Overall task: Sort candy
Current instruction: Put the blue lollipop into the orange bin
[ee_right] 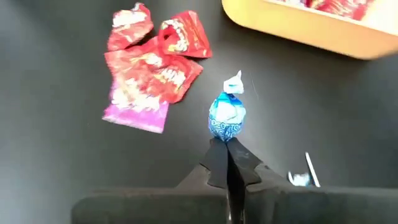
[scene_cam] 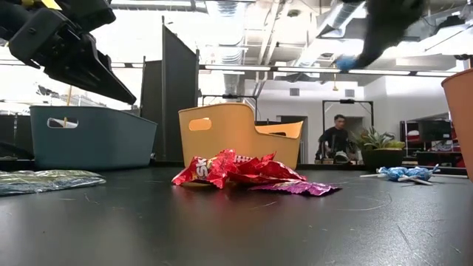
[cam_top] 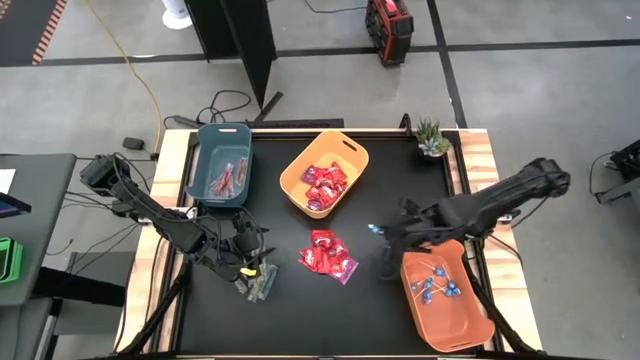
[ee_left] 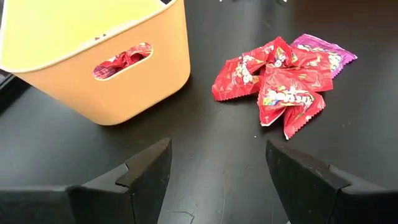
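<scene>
Already the right gripper (ee_right: 227,163) had clamped a blue lollipop (ee_right: 227,118) above the table beside the orange bin (cam_top: 445,320) of lollipops, while red packets (cam_top: 327,253) mid-table and stick packets (cam_top: 262,287) under the open left gripper (ee_left: 217,177) remained unsorted.

Four cameras, one black table (cam_top: 300,300).

The high view looks straight down on the whole table. The low view sits at tabletop level, facing the room behind. Both wrist views look down from close above; each shares with the other two the red packets (cam_top: 328,254) (scene_cam: 244,171) (ee_left: 273,81) (ee_right: 152,71) and the yellow bin (cam_top: 322,172) (scene_cam: 236,133) (ee_left: 93,56) (ee_right: 305,28).
</scene>
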